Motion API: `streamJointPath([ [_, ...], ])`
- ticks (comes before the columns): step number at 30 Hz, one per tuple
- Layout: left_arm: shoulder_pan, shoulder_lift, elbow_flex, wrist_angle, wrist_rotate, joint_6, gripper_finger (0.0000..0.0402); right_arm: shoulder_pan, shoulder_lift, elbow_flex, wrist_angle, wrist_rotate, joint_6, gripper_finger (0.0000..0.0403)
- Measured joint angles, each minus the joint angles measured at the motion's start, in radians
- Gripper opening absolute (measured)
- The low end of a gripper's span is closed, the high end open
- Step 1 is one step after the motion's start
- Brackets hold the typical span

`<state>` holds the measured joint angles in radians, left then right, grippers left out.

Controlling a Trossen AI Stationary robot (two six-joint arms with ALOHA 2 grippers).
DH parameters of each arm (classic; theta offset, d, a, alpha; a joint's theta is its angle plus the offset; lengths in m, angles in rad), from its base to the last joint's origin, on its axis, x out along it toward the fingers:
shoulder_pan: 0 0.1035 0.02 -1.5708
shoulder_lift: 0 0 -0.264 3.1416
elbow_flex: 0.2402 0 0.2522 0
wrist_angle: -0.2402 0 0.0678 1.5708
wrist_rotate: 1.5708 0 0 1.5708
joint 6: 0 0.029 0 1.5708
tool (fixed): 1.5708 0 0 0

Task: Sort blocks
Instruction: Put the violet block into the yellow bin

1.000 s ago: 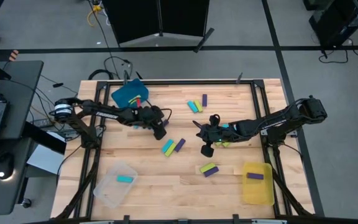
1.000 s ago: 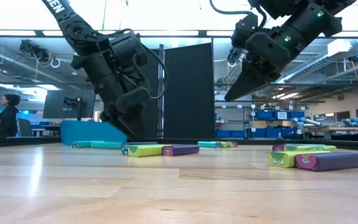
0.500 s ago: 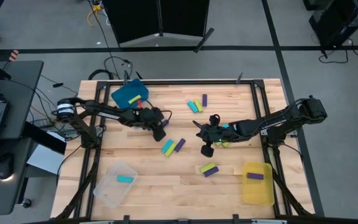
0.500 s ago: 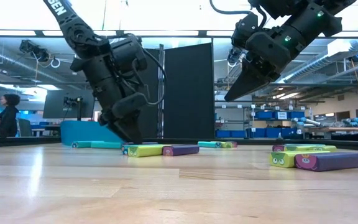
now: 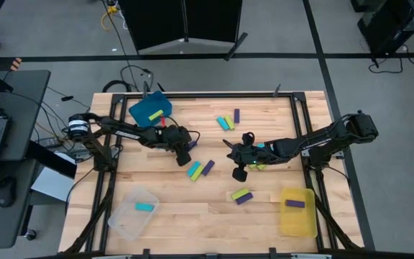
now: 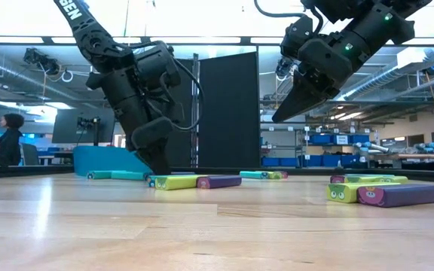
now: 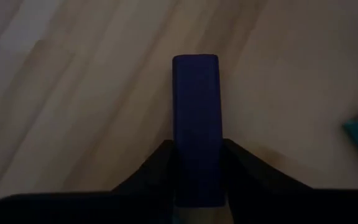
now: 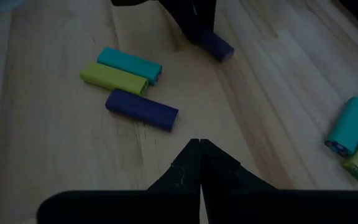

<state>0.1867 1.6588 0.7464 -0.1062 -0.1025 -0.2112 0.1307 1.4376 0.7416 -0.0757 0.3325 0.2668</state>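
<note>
Robotics lab or workshop: framed wooden table [image 5: 214,208] on grey floor, laptop desk [image 5: 9,108] alongside, floor cables [image 5: 131,72], storage shelving with blue bins [image 6: 330,139], exposed ceiling ducts, person [image 6: 10,139] seated at monitors

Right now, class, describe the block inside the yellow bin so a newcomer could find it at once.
Find the yellow bin at the table's near right corner in the high view. One purple block lies alone in its upper half; of the purple blocks elsewhere, one is between the left gripper's fingers and the others lie loose on the wood beside other colours.
</note>
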Motion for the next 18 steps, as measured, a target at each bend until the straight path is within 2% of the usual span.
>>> streamJointPath([
  [8, -0.038, 0.005, -0.005, 0.090, 0.075, 0.083, 0.0105, 0.000, -0.005, 0.000, -0.001, -0.047, 0.000, 0.0017],
  [18, -0.111, 0.005, -0.004, 0.338, 0.119, 0.156, 0.0105, 0.026, -0.024, 0.001, 0.041, -0.065, 0.000, 0.0033],
])
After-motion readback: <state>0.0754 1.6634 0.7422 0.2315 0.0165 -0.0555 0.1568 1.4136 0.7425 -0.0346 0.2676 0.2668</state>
